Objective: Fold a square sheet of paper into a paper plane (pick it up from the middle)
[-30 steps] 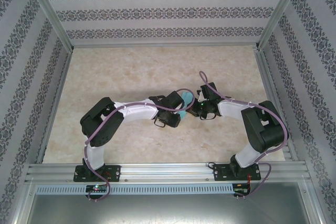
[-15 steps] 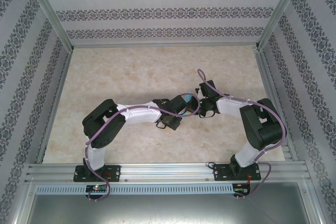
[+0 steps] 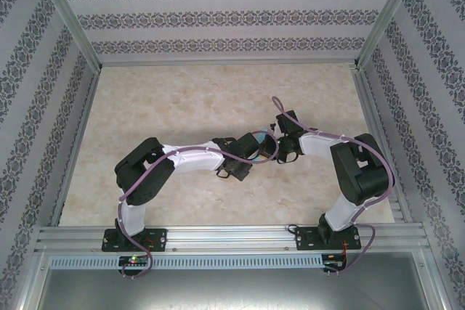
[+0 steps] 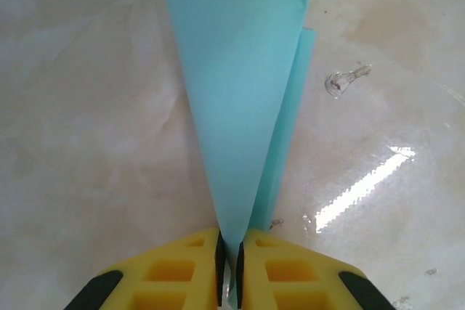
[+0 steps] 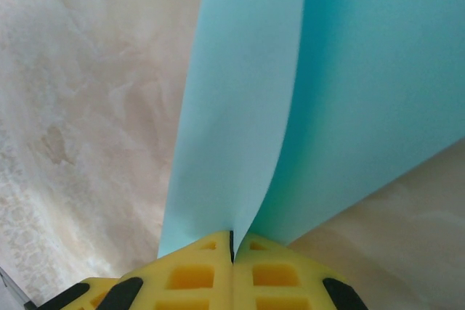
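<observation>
Midway: folded sheet pinched at both ends

Already doubled into creased layers, the turquoise sheet narrows to a tip clamped in the left jaws, and the right jaws are clenched on its fold. It stands on edge between them over the table. Early folds look done; wings and final creases likely remain.

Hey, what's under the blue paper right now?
The marble table shows around the paper, which the left gripper and right gripper pinch. The tabletop directly beneath is covered, so anything there can't be seen.
</observation>
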You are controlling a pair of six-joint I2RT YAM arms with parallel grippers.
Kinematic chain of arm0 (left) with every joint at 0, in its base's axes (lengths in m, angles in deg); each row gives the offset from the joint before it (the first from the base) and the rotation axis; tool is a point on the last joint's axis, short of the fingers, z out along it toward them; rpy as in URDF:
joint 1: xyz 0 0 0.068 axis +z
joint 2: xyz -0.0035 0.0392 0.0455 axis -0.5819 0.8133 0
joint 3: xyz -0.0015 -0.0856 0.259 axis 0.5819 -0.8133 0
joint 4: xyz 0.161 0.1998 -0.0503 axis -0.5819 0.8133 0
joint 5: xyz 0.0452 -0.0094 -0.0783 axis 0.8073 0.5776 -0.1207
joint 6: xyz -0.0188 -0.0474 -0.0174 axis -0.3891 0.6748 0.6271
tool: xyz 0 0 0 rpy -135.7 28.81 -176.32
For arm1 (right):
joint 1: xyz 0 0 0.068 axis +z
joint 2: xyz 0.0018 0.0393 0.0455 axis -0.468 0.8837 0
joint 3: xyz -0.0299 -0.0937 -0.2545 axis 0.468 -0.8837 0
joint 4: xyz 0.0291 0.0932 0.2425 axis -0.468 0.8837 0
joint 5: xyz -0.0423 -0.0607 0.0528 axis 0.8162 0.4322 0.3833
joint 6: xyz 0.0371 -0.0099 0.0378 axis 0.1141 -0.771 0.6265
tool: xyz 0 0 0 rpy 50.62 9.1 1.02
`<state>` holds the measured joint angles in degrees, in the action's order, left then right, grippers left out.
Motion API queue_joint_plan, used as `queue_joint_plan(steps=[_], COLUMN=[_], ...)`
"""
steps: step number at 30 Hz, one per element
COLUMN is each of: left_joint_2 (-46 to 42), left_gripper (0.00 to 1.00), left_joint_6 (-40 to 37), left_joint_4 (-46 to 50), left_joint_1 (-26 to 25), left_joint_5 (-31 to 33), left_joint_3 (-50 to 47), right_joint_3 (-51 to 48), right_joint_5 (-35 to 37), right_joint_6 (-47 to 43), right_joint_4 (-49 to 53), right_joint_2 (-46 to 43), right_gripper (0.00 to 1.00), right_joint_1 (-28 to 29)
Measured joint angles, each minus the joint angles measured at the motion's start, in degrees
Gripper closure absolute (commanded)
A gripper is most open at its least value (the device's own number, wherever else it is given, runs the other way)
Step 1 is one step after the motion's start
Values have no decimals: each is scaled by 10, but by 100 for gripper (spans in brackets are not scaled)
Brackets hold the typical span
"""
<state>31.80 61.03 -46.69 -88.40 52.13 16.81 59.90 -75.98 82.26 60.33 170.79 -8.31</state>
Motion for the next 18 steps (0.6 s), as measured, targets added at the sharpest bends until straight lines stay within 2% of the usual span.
queue_joint_plan(steps=[18], left_joint_2=[0], left_gripper=[83], left_joint_6=[-32], left_joint_4=[-1], left_joint_1=[-1], left_joint_5=[18], left_joint_3=[0], right_joint_3=[28], right_joint_5=[6], right_joint_6=[-33], right_joint_4=[48], right_joint_2=[23], right_gripper=[100], right_joint_1=[-4])
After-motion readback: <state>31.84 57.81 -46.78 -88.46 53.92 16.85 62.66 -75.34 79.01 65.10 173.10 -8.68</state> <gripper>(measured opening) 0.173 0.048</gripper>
